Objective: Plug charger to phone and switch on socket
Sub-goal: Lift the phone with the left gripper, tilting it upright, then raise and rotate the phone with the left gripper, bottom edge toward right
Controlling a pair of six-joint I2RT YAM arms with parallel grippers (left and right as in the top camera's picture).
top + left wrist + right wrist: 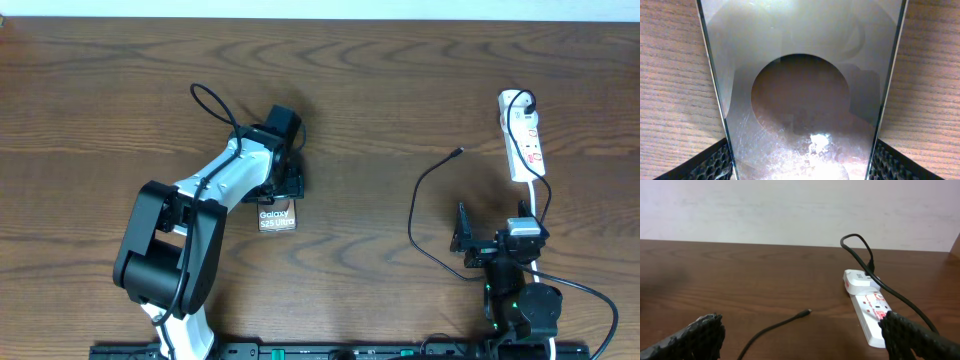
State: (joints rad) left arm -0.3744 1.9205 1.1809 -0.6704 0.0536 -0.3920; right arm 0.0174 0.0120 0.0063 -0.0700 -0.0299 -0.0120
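The phone (277,219) lies flat left of the table's middle, its white "Galaxy" lettering showing. My left gripper (285,182) is down over its far part. In the left wrist view the phone's shiny face (805,60) fills the frame and the gripper (802,166) has a finger against each long edge. The charger's loose connector (458,152) lies on the wood left of the white socket (524,140). Its thin black cable (413,215) curves back toward my right arm. My right gripper (497,235) stands open and empty, short of the connector (807,311) and the socket (870,307).
A black lead (860,247) loops over the socket's far end. The socket's white cord (545,205) runs down past my right arm. The left arm's thicker black cable (212,105) arcs above the phone. A pale wall (790,210) stands behind the table's far edge.
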